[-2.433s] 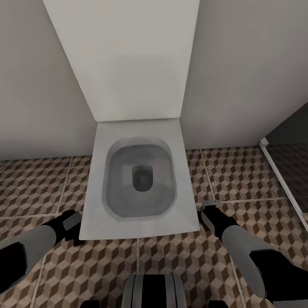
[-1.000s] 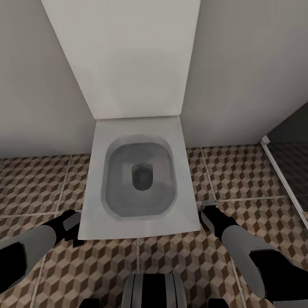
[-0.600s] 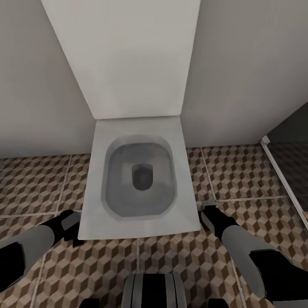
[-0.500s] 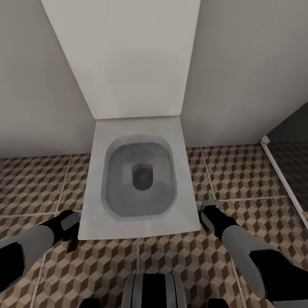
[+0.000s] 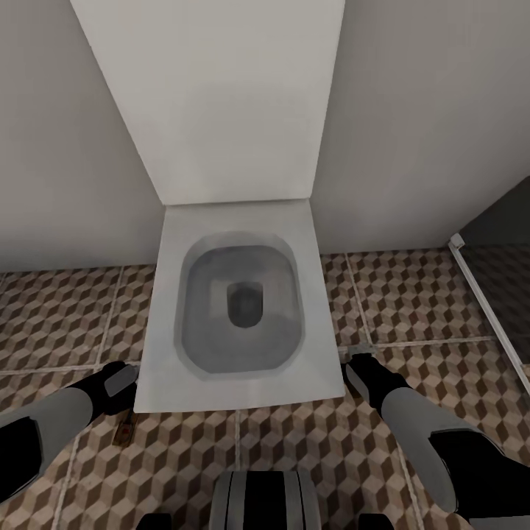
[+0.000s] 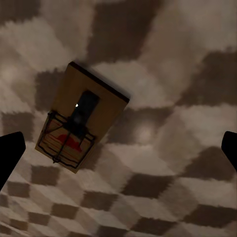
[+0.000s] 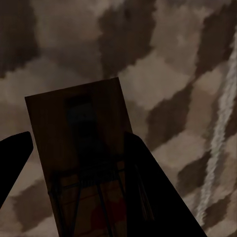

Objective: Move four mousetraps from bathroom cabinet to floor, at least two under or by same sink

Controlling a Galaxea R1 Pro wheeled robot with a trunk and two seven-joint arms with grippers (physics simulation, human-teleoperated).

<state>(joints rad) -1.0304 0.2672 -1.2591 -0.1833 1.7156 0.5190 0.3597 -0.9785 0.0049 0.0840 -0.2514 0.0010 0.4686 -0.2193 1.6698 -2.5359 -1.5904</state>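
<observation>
I am looking down at a white toilet (image 5: pixel 239 309) from my head camera. It stands on the bathroom floor (image 5: pixel 55 324) with the brown cube tiles. I use the toilet as my landmark.

My left gripper (image 5: pixel 118 383) is low by the toilet's front left corner. In my left wrist camera its two dark fingertips (image 6: pixel 11 157) sit far apart, so the jaws are wide and hold nothing. A mousetrap (image 6: pixel 81 117) lies flat on the tiles between them. It touches neither finger. It has a dark wire frame and a red patch at one end. In the head camera I see that same mousetrap (image 5: pixel 126 428) on the floor just in front of the toilet's front left corner, just beside my left gripper.

My right gripper (image 5: pixel 358 366) is by the toilet's front right corner. In my right wrist camera a second mousetrap (image 7: pixel 81 148) sits between the two dark fingers (image 7: pixel 148 192), above the tiles. The jaws are closed on it.

A glass panel with a white frame (image 5: pixel 486 309) stands far to the right of the toilet.
</observation>
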